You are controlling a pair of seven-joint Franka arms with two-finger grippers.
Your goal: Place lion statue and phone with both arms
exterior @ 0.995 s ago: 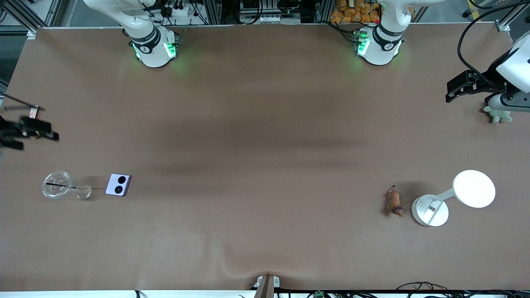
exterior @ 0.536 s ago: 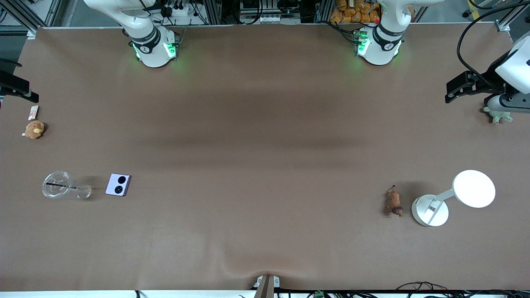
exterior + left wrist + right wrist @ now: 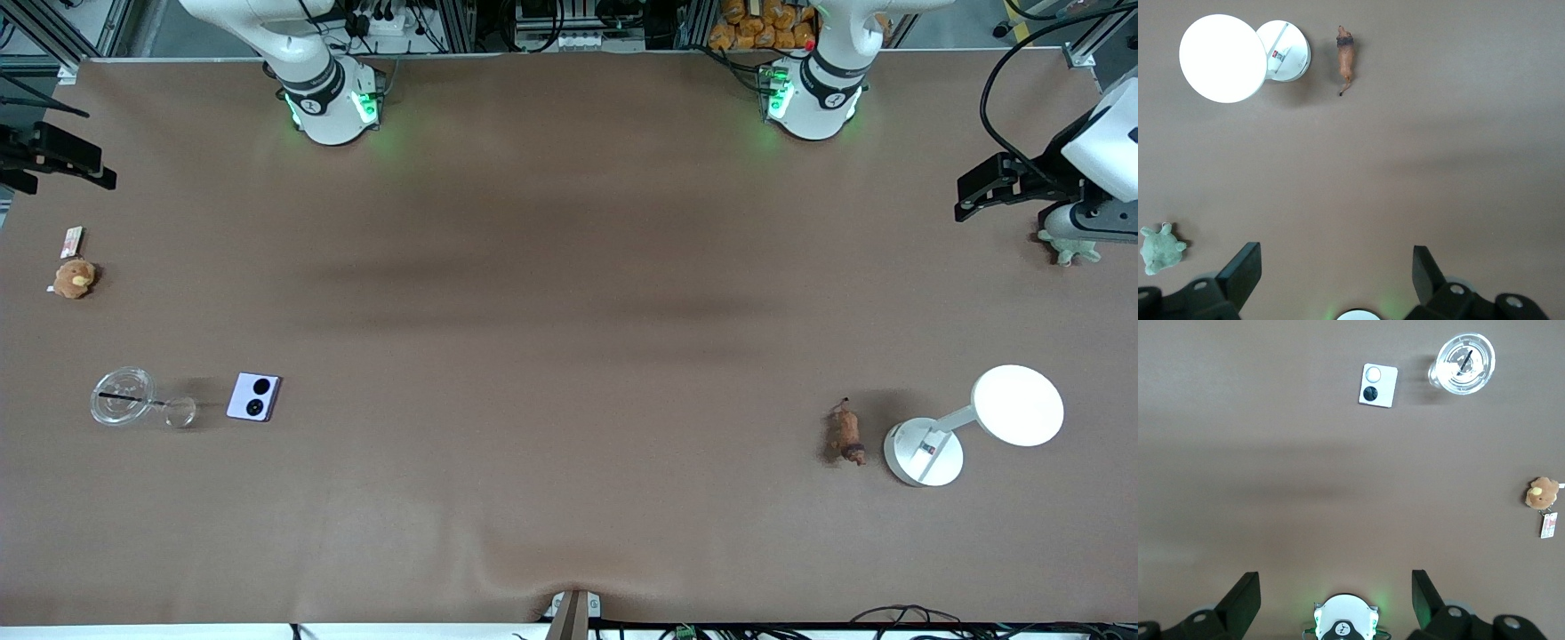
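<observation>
The lion statue (image 3: 845,433), a small brown figurine with a darker head, lies on the table beside a white lamp; it also shows in the left wrist view (image 3: 1346,57). The lavender phone (image 3: 254,396) lies flat, camera circles up, toward the right arm's end; it also shows in the right wrist view (image 3: 1378,386). My left gripper (image 3: 969,199) is open and empty, high over the table's edge at the left arm's end (image 3: 1336,267). My right gripper (image 3: 93,173) is open and empty, high over the edge at the right arm's end (image 3: 1336,587).
A white desk lamp (image 3: 973,422) stands beside the lion. A clear lidded cup (image 3: 123,396) with a straw lies beside the phone. A tan plush toy (image 3: 74,277) with a tag and a green plush turtle (image 3: 1071,246) lie at the table's two ends.
My right gripper has risen and swung toward the robots' side, uncovering the tan plush toy. The left arm has barely moved. The lion and the phone lie as before.
</observation>
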